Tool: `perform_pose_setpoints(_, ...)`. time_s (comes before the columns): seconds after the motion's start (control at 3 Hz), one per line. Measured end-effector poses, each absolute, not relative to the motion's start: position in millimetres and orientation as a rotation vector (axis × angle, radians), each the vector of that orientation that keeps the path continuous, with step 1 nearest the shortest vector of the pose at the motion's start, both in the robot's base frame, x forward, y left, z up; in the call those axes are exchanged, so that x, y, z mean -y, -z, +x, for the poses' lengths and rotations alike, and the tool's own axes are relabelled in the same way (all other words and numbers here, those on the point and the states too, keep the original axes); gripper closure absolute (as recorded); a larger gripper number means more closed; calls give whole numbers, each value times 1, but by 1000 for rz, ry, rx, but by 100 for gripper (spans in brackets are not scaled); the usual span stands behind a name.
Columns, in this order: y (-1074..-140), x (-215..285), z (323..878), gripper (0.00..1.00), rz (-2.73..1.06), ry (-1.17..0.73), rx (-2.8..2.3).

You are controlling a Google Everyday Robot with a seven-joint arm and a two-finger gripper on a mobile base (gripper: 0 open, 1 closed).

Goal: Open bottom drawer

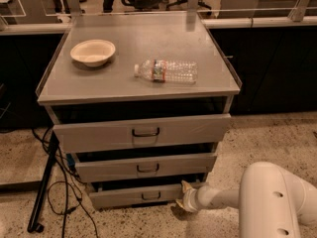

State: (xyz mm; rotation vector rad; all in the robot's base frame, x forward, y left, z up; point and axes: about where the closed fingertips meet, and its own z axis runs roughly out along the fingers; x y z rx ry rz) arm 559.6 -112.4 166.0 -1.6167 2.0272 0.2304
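Grey bottom drawer (116,198), handle (150,196) off to the picture's left of the gripper (184,198).

Lowest and narrowest of the three fronts, the drawer sits just above the floor (257,143), its long axis running side to side across the view and its dark loop handle at the centre. The gripper, at the end of the white arm (220,196), hangs low by the front's right end, near the handle but not on it. Whether it is apart or together I cannot tell. Judged from here, the coming move is a pull toward the camera.
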Motion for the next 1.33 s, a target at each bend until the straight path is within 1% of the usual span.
perform_pose_setpoints(0.33, -177, 112, 560, 100, -1617, -230, -2027)
perform_pose_setpoints(1.0, -189, 113, 560, 100, -1617, -231, -2027)
perform_pose_setpoints(1.33, -189, 113, 560, 73, -1617, -231, -2027)
